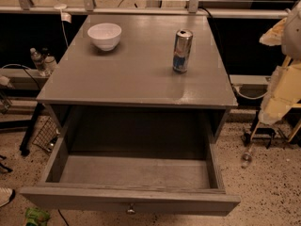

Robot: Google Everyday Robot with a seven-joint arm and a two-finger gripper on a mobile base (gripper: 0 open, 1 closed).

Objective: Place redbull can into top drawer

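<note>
Nearest me, the top drawer (129,199) stands pulled open. Beyond it, on the grey table (131,79), the redbull can (182,51) stands upright, right of centre. A white bowl (104,36) sits far left. The gripper (281,88) hangs off the table's right side, apart from the can; it is open.

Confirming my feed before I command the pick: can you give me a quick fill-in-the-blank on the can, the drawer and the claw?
1. The redbull can stands ____ on the grey table, apart from the white bowl.
2. The top drawer below the tabletop is ____, not shut.
3. The claw sits off the table's ____ side in the camera view, away from the can.
Missing words: upright; open; right.
</note>
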